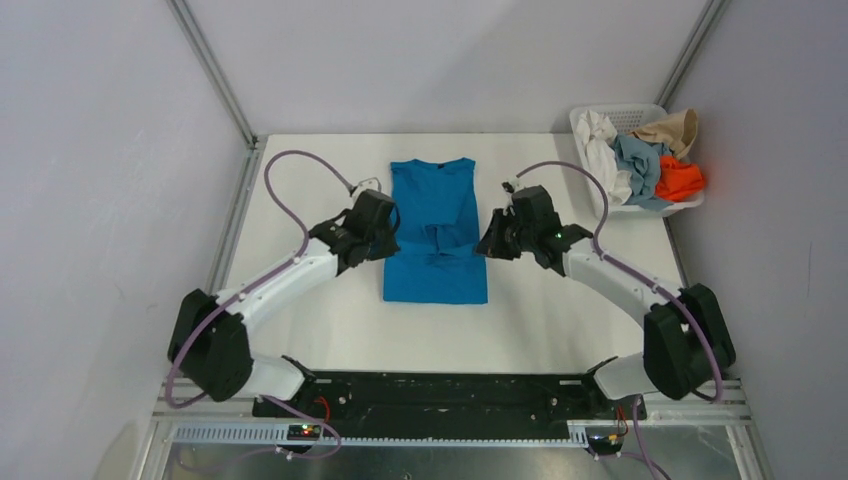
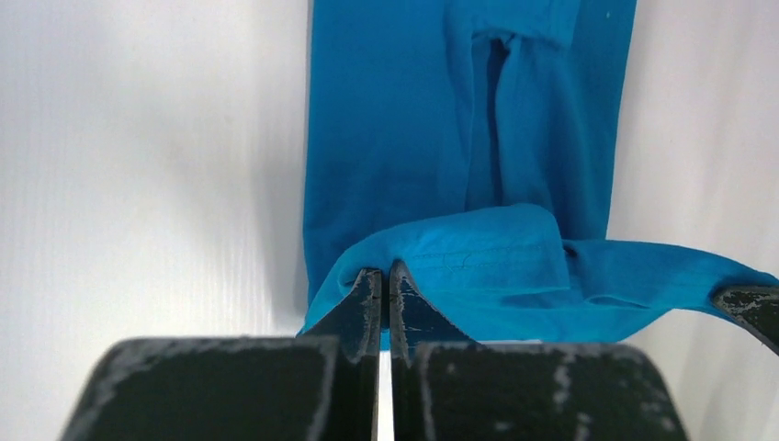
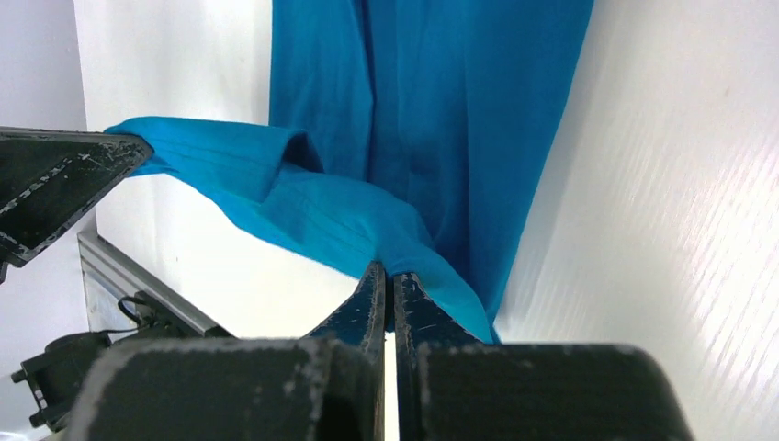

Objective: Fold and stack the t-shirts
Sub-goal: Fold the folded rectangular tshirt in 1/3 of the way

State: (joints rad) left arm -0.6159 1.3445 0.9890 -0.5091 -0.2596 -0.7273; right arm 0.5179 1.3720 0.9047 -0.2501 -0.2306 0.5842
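Observation:
The cerulean blue t-shirt [image 1: 434, 205] lies as a long folded strip in the middle of the white table [image 1: 330, 320]. My left gripper [image 1: 388, 232] is shut on its left edge, and my right gripper [image 1: 487, 240] is shut on its right edge. Both hold the cloth lifted mid-length, so a raised fold spans between them. The left wrist view shows my gripper [image 2: 387, 274] pinching blue cloth [image 2: 478, 248]. The right wrist view shows my gripper [image 3: 387, 274] pinching blue cloth [image 3: 349, 220]. White, grey-blue, tan and orange shirts [image 1: 650, 160] sit bunched in the basket.
The white lattice basket [image 1: 585, 118] stands at the table's far right corner, by the right wall. Grey walls close in the table on the left, back and right. The arms' bases and a black rail [image 1: 450, 400] run along the near edge.

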